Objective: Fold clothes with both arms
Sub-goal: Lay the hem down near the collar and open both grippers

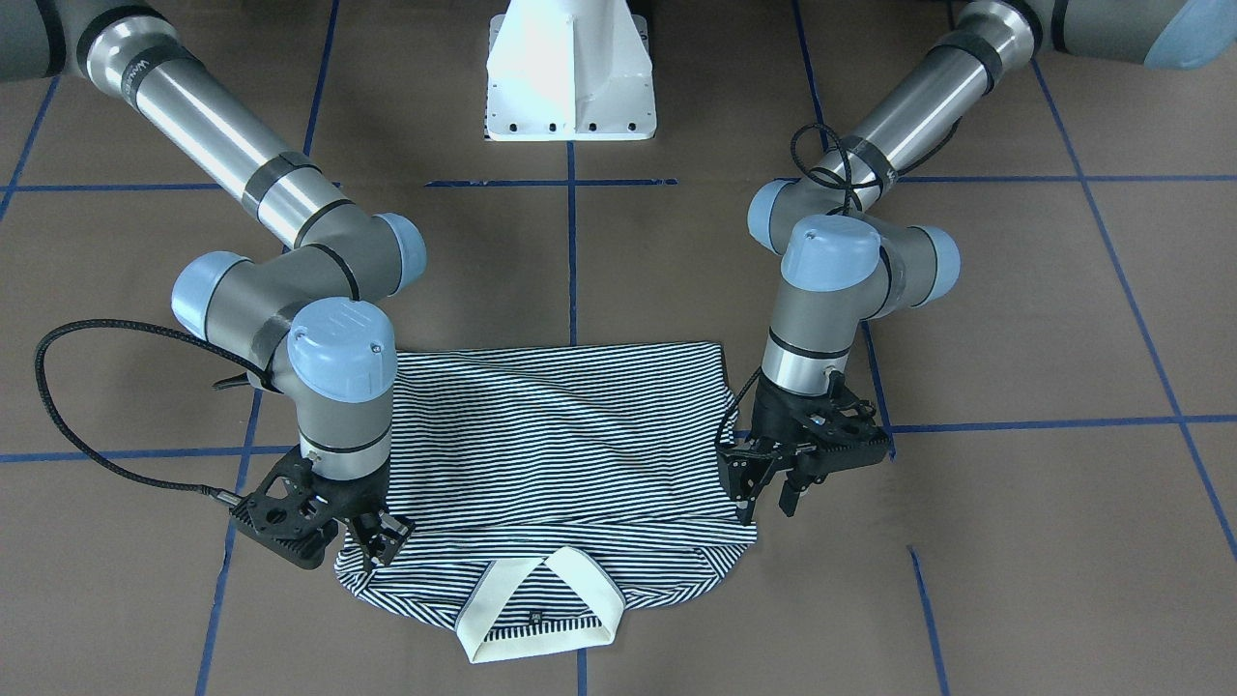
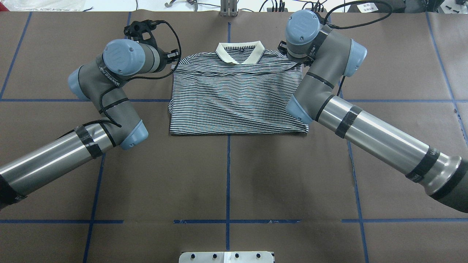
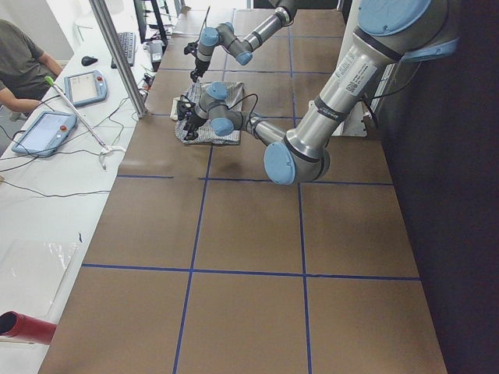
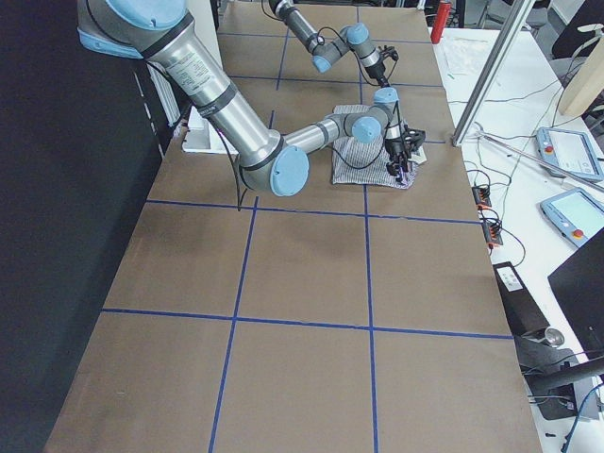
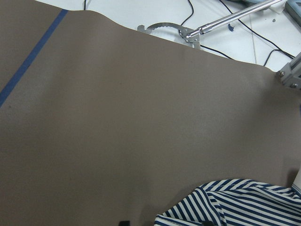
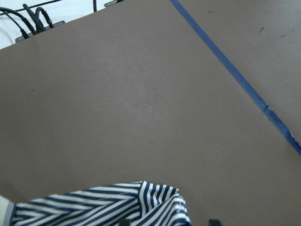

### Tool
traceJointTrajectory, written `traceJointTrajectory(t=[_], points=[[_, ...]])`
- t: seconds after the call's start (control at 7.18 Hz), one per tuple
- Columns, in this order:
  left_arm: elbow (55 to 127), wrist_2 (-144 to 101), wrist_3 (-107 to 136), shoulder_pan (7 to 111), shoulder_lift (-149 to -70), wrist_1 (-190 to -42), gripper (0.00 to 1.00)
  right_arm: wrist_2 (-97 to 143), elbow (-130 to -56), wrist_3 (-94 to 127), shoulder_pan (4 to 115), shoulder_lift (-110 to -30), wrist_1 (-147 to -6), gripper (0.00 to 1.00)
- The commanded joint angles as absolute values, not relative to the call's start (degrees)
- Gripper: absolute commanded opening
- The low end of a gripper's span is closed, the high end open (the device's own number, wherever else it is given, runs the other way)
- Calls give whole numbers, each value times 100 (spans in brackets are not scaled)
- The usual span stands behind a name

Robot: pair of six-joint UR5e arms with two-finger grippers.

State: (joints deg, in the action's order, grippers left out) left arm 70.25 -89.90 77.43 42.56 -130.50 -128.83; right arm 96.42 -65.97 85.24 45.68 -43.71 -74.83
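The striped polo shirt (image 1: 560, 435) lies folded flat on the brown table, cream collar (image 1: 541, 609) toward the operators' side; from overhead the shirt (image 2: 237, 98) sits at the far centre. My left gripper (image 1: 766, 498) hovers at the shirt's shoulder edge, jaws apart, nothing clamped. My right gripper (image 1: 382, 541) rests over the opposite shoulder, open too. The right wrist view shows a striped corner (image 6: 103, 207) lying between two dark, spread fingertips (image 6: 214, 221). In the left wrist view the shirt's edge (image 5: 240, 202) fills the bottom right.
The white pedestal base (image 1: 570, 72) stands behind the shirt. Blue tape lines (image 2: 227, 175) grid the table. Cables and a metal post (image 2: 228, 9) run along the far edge. A seated person (image 3: 19, 62) and tablets (image 3: 43, 128) are at a white side table.
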Motion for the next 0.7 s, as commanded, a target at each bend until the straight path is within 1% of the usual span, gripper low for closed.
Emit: traceJointTrajectory(t=[0.0,0.14,0.28,0.42,0.56], points=[[7424,-9009,7734,4245,-12781,-12876,61,10220,-7877,8578,4597,-5128,-7541,78],[7609,-9017,7743,4202,-12736,-12867,61,10439,-8589,8883,4518,-5646,-7541,78],[7646,-9018,7743,4140,-12701,-12876,61,10511,-9240,9173,4361,-6182,-7541,78],[7655,-9018,7743,4122,-12700,-12876,61,10425,-9812,9611,3985,-6718,-7515,78],[7647,-9018,7743,4122,-12691,-12876,61,10189,-10096,10007,3686,-6941,-7506,78]])
